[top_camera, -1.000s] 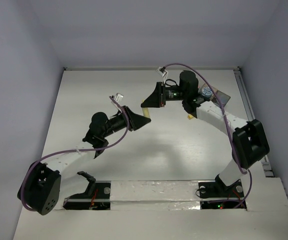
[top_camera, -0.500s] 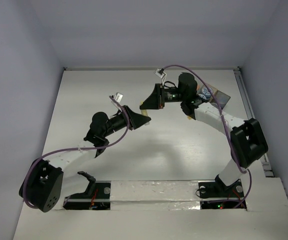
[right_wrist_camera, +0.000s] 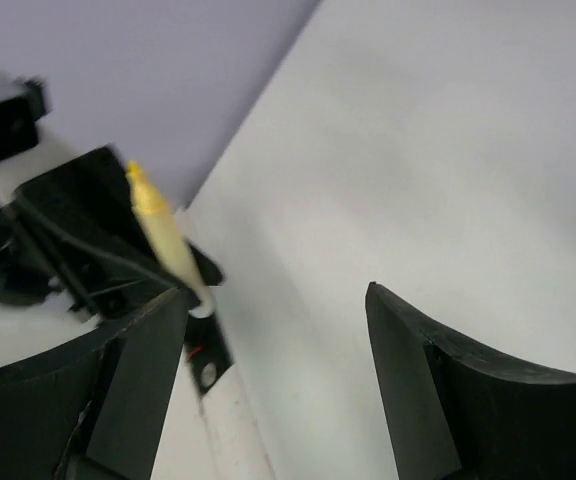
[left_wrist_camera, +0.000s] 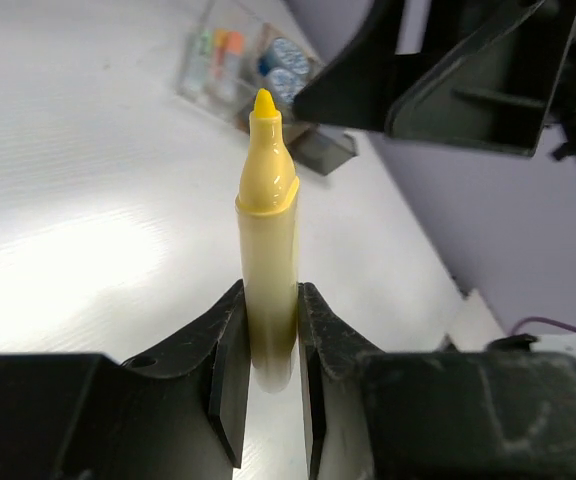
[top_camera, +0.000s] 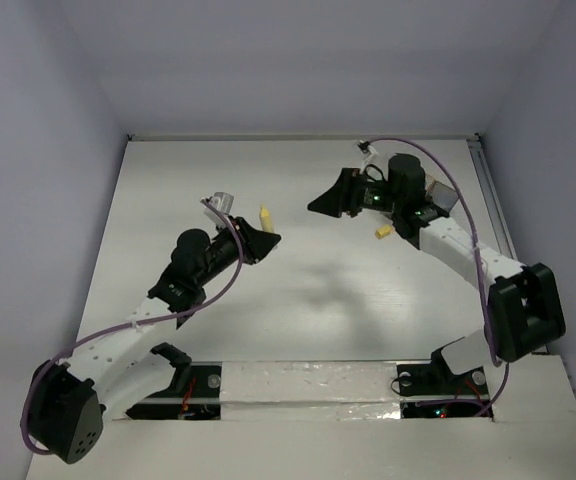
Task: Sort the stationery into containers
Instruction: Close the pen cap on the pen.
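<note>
Setting: white surface point(top_camera: 318, 300) boxed in by pale lilac walls point(top_camera: 268, 60), arm bases along the near edge.

Containers: clear box point(left_wrist_camera: 196, 80) and dark tray point(left_wrist_camera: 326, 150) at the far right of the surface, just beside each other, tray on the nearer side in the left wrist view.

Box contents: green and orange sticks point(left_wrist_camera: 220, 48) at one end, round jars point(left_wrist_camera: 283, 62) with blue-white lids at the other; blurred, so no finer detail.

Tray contents: cannot tell, mostly covered.

In the way: from above, right arm's wrist over most of both containers, only a dark corner showing; in the left wrist view, black body of the right end effector point(right_wrist_camera: 276, 295) across the upper right, overlapping the tray's edge.

Left end effector point(left_wrist_camera: 269, 318): clamped on the yellow marker point(left_wrist_camera: 269, 200), jaws pressed against both sides of the lower barrel, pointed tip up and away from the camera.

Marker position: lifted off the surface, left of centre, well apart from the containers.

Right end effector: spread wide, nothing between the fingers point(right_wrist_camera: 138, 380), off the surface and facing the left one across a gap.

Loose item: small yellow piece point(top_camera: 380, 232) lying on the surface just beside the right forearm, near the containers.
</note>
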### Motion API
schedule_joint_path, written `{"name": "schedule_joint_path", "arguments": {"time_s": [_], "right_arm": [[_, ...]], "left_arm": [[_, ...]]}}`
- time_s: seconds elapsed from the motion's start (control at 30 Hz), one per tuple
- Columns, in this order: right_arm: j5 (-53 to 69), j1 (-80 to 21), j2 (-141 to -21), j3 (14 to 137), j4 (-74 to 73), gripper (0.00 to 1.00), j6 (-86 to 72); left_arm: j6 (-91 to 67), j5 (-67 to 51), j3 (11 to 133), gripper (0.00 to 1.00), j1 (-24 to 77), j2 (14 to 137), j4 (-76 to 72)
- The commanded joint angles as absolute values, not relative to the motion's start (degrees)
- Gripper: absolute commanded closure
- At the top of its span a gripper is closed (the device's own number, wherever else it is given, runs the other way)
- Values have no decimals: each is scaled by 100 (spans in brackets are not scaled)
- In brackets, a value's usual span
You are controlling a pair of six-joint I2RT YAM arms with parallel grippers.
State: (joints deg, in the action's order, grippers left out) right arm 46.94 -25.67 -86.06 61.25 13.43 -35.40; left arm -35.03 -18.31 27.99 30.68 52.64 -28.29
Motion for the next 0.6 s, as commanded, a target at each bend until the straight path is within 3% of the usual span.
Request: {"name": "schedule_joint_path", "arguments": {"time_s": [0.0, 0.07, 0.17, 0.2, 0.23, 0.33, 0.5, 0.57], "right_arm": [[3298, -2031, -8078, 5740, 652, 24, -3147], [2161, -1794, -8025, 5608, -138, 32, -2928], [1120, -1644, -7998, 5432, -685, 69, -2822], [855, -1565, -8007, 5414, -807, 99, -2786], [565, -1564, -8033, 5414, -1061, 100, -2769], [-384, -1512, -8173, 5510, -1430, 100, -2593], [-1108, -1512, -8507, 5704, -1793, 40, -2628], [-1168, -1512, -8639, 5713, -1898, 31, -2698]], "left_arm": [[-2865, -1223, 2883, 100, 3120, 5115, -2233], [-2761, -1143, 2848, 100, 3234, 5141, -2311], [-2699, -1151, 2804, 100, 3366, 5273, -2504], [-2646, -1143, 2760, 100, 3453, 5300, -2557], [-2611, -1116, 2725, 100, 3506, 5335, -2688], [-2435, -1046, 2628, 100, 3787, 5519, -2847], [-2197, -861, 2505, 100, 3998, 5528, -2926], [-2162, -861, 2453, 100, 4052, 5476, -3014]]}}
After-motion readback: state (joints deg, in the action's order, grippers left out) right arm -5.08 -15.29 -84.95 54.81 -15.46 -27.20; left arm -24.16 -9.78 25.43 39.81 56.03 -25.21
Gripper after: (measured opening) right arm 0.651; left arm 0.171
